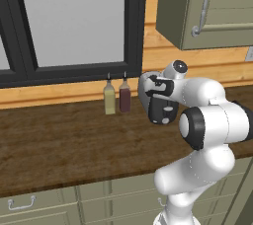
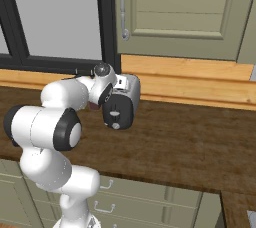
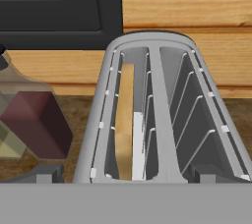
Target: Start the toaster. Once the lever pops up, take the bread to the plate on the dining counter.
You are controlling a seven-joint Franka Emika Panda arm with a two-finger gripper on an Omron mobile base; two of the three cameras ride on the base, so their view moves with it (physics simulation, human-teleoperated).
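The toaster [image 3: 162,120] is silver with two long slots and fills the middle of the hand view, seen from above. The bread [image 3: 125,115], a thin tan slice on edge, stands deep in the left slot. My gripper [image 3: 126,176] hovers just above the toaster's near end, open, one fingertip [image 3: 47,174] off the left side, the other over the right slot. From the base, the toaster [image 2: 124,103] shows its dark front face beside my hand, and it sits partly behind the wrist [image 1: 163,108]. The plate and the dining counter are out of view.
Two bottles, one olive [image 1: 109,98] and one dark red [image 1: 124,96], stand left of the toaster against the wooden back wall. A dark-framed window [image 1: 74,21] is behind them. A wall cabinet [image 2: 175,7] hangs above. The brown counter [image 1: 59,145] has handled drawers below.
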